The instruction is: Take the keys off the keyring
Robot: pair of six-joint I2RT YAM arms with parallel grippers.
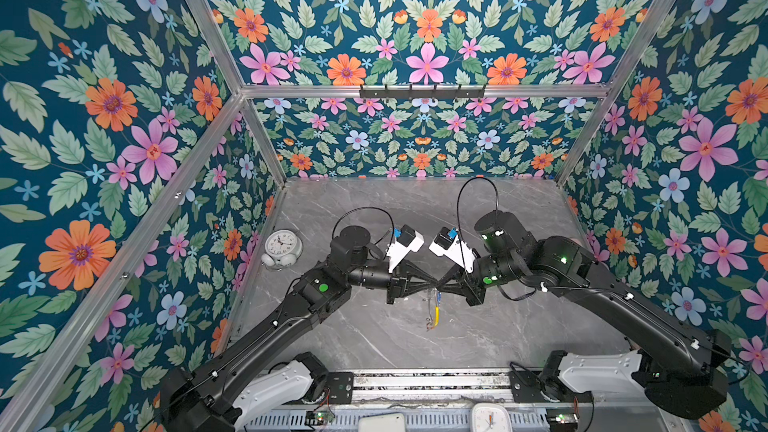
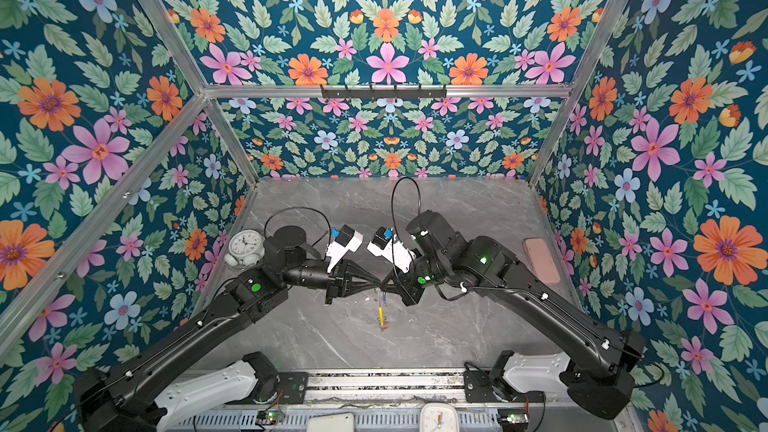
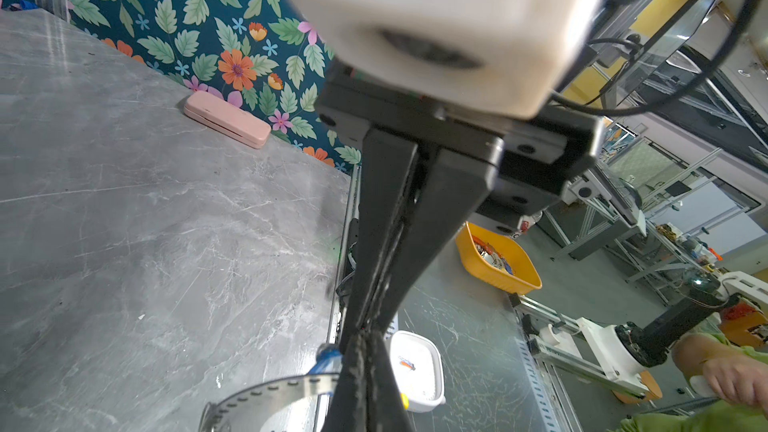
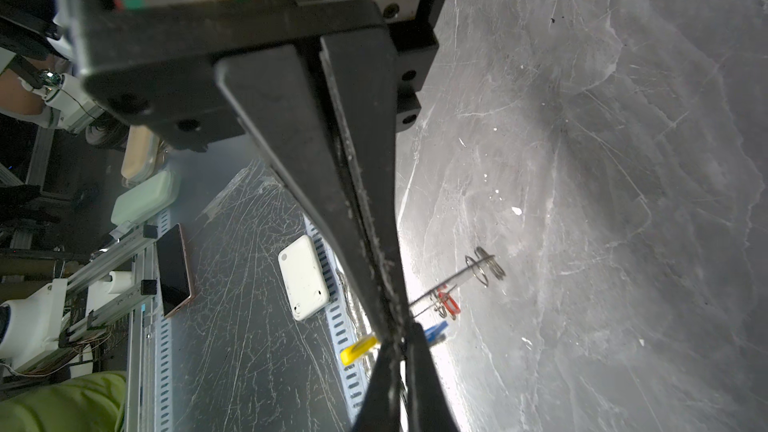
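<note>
The left hand (image 1: 432, 285) and right hand (image 1: 443, 284) are pinching shut, tip to tip, on the big thin grey metal keyring (image 3: 291, 385) hanging just below them, and the blue-tagged silver key (image 4: 434, 332) beside their tips is probably needing a slow slide, no yanking.

we see a smooth grey marble-look table top (image 1: 332, 195) with a soft sheen and fine scratches. the keyring (image 3: 274, 387) is thin bare metal, a bit shiny, with a glossy yellow plastic sleeve (image 4: 359, 350). red tag (image 4: 451, 305) and blue tag (image 4: 434, 332) look like shiny plastic too. right gripper (image 4: 397, 326) is matt black plastic, pads (image 4: 370, 209) scuffed and dusty. pink case (image 3: 226, 118) looks smooth and matt.
</note>
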